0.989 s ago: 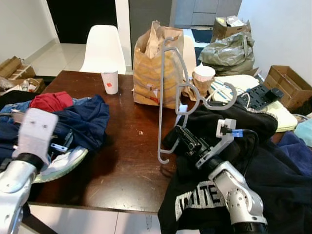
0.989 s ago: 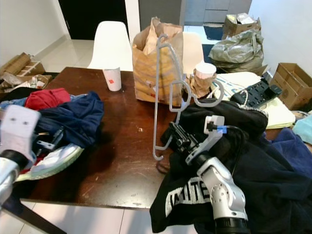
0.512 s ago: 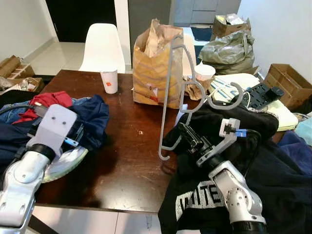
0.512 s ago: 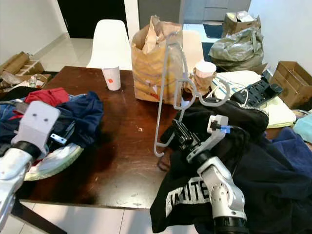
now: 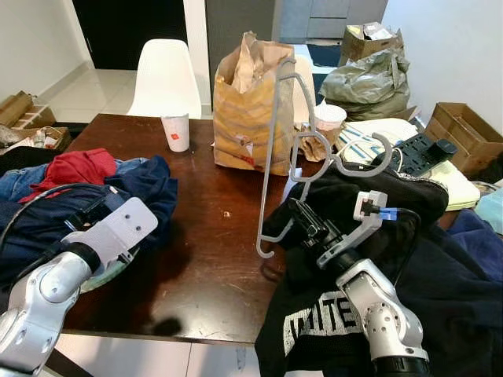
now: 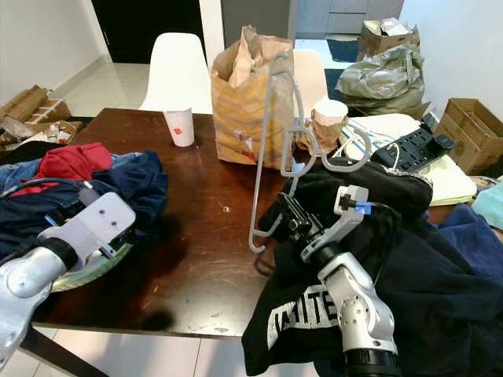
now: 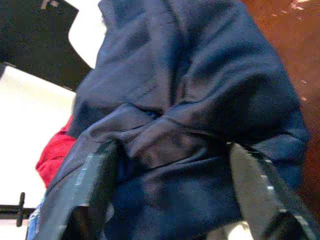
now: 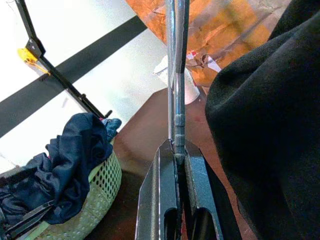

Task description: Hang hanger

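A grey plastic hanger [image 5: 269,149] stands almost upright above the dark wooden table [image 5: 212,259], with its hook [image 5: 371,162] pointing to the right. My right gripper [image 5: 297,214] is shut on the hanger's lower part, and the right wrist view shows the grey bar [image 8: 175,100] clamped between both fingers. My left gripper [image 7: 175,185] is open, its fingers spread wide over a navy garment [image 7: 200,100]. Seen from the head, the left arm [image 5: 110,236] reaches over the pile of navy clothes [image 5: 145,184] at the table's left.
A brown paper bag [image 5: 247,110], a paper cup [image 5: 177,132] and a white chair [image 5: 165,78] stand behind the hanger. Black clothes [image 5: 440,267] cover the table's right side. A red garment [image 5: 78,165] and a pale mesh basket [image 8: 107,185] lie left. Boxes [image 5: 464,133] stand far right.
My left arm has swung rightward and lower over the navy clothes. The hanger shifted slightly right a second ago and has since held still in the right gripper.
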### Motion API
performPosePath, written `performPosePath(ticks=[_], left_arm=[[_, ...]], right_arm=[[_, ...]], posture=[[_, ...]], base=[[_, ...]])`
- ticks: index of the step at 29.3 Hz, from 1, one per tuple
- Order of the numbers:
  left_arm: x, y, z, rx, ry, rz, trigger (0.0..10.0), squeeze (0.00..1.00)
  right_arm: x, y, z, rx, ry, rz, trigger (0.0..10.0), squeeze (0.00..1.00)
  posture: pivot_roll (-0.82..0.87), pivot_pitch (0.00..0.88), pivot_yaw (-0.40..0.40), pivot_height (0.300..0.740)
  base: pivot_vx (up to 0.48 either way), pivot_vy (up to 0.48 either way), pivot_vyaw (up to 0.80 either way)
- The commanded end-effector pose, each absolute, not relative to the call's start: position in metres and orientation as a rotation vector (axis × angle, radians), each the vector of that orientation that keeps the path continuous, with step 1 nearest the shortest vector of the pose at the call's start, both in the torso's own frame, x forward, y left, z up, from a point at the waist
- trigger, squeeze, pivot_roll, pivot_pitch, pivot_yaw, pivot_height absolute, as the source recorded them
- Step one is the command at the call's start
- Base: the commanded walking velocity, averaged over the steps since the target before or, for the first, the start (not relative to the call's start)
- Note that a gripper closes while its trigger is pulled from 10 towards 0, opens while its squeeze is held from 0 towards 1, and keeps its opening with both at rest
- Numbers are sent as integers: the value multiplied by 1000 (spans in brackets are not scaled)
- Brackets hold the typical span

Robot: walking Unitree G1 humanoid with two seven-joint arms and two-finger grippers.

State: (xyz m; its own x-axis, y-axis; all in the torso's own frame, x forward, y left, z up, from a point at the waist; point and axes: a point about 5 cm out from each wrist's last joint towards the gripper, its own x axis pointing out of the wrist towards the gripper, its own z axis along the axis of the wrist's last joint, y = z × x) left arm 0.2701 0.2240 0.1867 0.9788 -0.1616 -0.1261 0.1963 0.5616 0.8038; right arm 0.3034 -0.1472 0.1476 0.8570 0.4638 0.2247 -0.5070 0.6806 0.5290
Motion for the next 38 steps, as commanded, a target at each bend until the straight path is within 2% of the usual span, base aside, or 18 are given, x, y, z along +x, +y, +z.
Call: performPosePath(ticks=[1, 14, 16, 18, 19, 20, 21, 22, 23, 24, 25, 27, 30, 32, 35, 38], left_arm=[[270, 226, 186, 1002, 57, -224, 0, 0], [269, 239, 203, 1042, 34, -156, 0, 0], [271, 237, 223, 902, -48, -110, 0, 0], [271, 237, 223, 902, -48, -110, 0, 0], [271, 235, 234, 814, -97, -97, 0, 0], [271, 235, 234, 814, -97, -97, 0, 0], [269, 235, 273, 588, -265, -74, 0, 0], [259, 245, 318, 367, -463, -53, 0, 0], [246, 253, 347, 223, -605, -60, 0, 0], [246, 253, 347, 223, -605, -60, 0, 0], [233, 263, 369, 134, -714, -49, 0, 0], [221, 278, 386, 157, -765, 15, 0, 0], [218, 286, 389, 184, -763, 63, 0, 0], [212, 302, 390, 230, -755, 204, 0, 0], [207, 312, 391, 233, -762, 286, 0, 0], [193, 334, 400, 267, -773, 457, 0, 0]], right_arm=[[303, -153, 145, 615, -77, 509, 10000, 0], [303, -152, 144, 616, -75, 503, 10000, 0], [304, -152, 144, 616, -74, 503, 10000, 0], [304, -152, 144, 616, -74, 503, 10000, 0], [304, -152, 144, 616, -74, 503, 10000, 0], [304, -152, 144, 616, -74, 503, 10000, 0], [304, -152, 144, 616, -72, 504, 10000, 0], [304, -152, 143, 617, -71, 503, 10000, 0], [305, -153, 143, 618, -70, 503, 10000, 0], [305, -153, 143, 618, -70, 503, 10000, 0], [305, -153, 142, 620, -68, 503, 10000, 0], [306, -152, 142, 624, -66, 504, 10000, 0], [306, -151, 142, 625, -65, 506, 10000, 0], [306, -150, 142, 626, -64, 507, 10000, 0], [306, -150, 141, 626, -64, 508, 10000, 0], [306, -151, 141, 627, -64, 506, 10000, 0]], posture=[[-7, 72, 11, 740], [0, 73, 9, 740], [0, 73, 8, 740], [0, 73, 8, 740], [1, 72, 6, 740], [1, 72, 6, 740], [3, 71, 5, 740], [8, 73, 6, 740], [8, 73, 6, 740], [8, 73, 6, 740], [15, 74, 3, 740], [24, 72, 0, 740], [24, 71, 0, 740], [23, 72, 0, 740], [17, 72, 1, 740], [16, 69, 1, 740]], base=[[0, 0, 0], [0, 0, 0], [0, 0, 0], [0, 0, 0], [0, 0, 0], [0, 0, 0], [0, 0, 0], [0, 0, 0], [0, 0, 0], [0, 0, 0], [0, 0, 0], [0, 0, 0], [0, 0, 0], [0, 0, 0], [0, 0, 0], [0, 0, 0]])
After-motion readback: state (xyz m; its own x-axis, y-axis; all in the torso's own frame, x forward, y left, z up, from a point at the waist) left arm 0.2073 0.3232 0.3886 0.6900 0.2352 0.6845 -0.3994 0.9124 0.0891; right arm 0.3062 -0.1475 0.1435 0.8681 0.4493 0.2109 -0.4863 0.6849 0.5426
